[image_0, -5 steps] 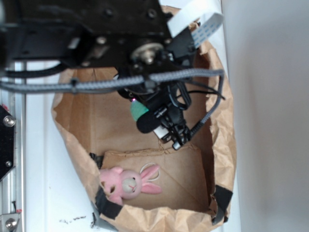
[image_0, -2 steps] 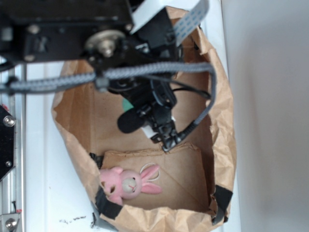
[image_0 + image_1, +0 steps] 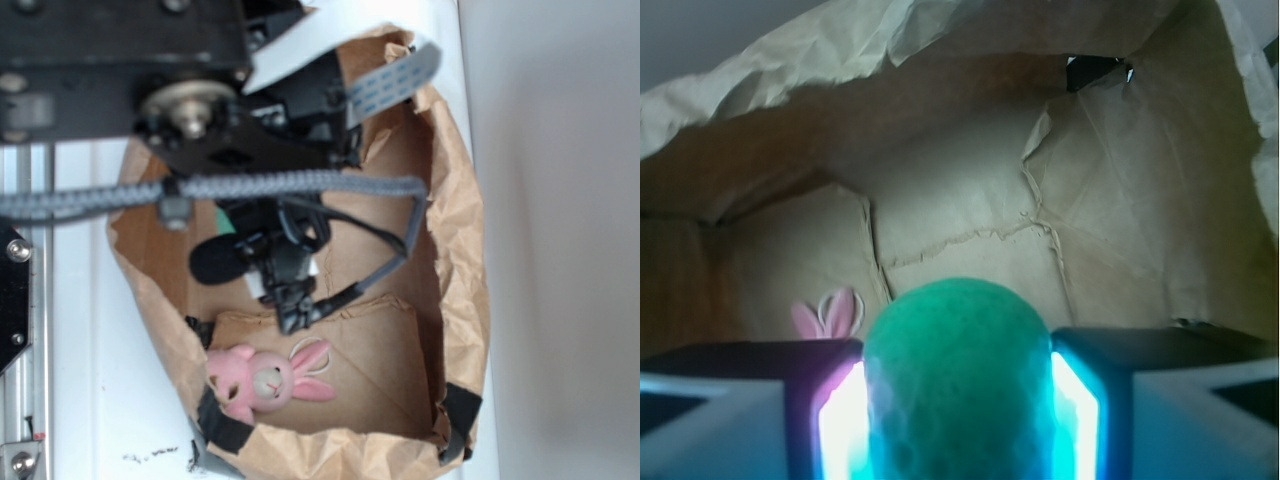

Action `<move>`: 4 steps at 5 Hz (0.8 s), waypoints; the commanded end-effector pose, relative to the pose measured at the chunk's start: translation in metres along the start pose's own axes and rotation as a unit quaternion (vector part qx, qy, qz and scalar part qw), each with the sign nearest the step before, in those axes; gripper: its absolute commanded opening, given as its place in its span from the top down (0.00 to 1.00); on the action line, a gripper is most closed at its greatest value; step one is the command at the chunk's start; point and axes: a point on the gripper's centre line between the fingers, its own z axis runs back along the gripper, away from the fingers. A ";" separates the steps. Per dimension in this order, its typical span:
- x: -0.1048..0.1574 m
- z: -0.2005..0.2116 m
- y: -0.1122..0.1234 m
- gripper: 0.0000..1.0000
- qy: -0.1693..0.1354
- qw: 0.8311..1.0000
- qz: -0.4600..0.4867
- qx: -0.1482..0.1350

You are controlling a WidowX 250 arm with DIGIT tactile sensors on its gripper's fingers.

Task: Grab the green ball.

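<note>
While the wrist view looks past it into the brown paper bag (image 3: 970,220), we see the green ball (image 3: 958,385) wedged between the two fingers (image 3: 815,400) of the pincer (image 3: 958,420), which is closed on it: each finger pad touches a side of the ball, and bright light shows along both contact edges. The ball fills the lower centre of that view, its knitted surface faintly visible. At about 10 o'clock from the ball, two pink ears of the pink plush bunny (image 3: 830,315) stick up just above the left finger, lying farther back on the bag's floor.

From the exterior view, the black arm (image 3: 230,110) reaches over the open bag (image 3: 455,260) from about 11 o'clock, with a braided grey cable (image 3: 300,185) running across it and a flat ribbon cable (image 3: 395,75) at its 2 o'clock side. Only a small sliver of the ball (image 3: 229,226) shows under the arm, near the middle of the bag and raised above its floor, well apart from the bunny. The bunny (image 3: 262,378) lies at the bag's 7 o'clock corner on a folded flap. The bag stands on a white bench (image 3: 90,400), with a metal rail (image 3: 30,300) at 9 o'clock
</note>
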 end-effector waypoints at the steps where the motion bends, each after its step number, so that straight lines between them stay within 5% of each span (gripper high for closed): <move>1: 0.014 0.038 -0.009 1.00 -0.014 0.999 -0.034 -0.007; 4: 0.019 0.021 -0.020 1.00 -0.031 0.999 0.005 -0.012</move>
